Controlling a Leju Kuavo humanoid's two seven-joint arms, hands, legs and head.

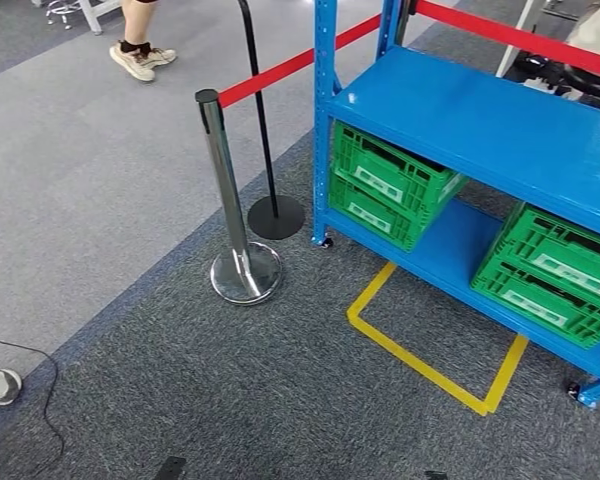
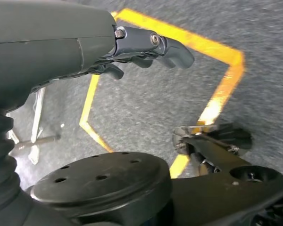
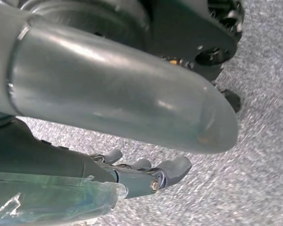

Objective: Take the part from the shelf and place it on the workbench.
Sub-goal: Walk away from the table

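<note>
Four green crates (image 1: 391,182) sit low in the blue shelf (image 1: 478,120), their white labels too small to read. The left hand (image 2: 147,47) and right hand (image 3: 147,174) hang over carpet, fingers loosely apart, seemingly grasping nothing.

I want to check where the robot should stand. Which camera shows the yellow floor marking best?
The head view: the yellow floor marking lies as an open-sided box on the carpet before the blue shelf. The left wrist view catches part of it, blurred, past the left hand. The right wrist view gives carpet beyond the right hand.
</note>
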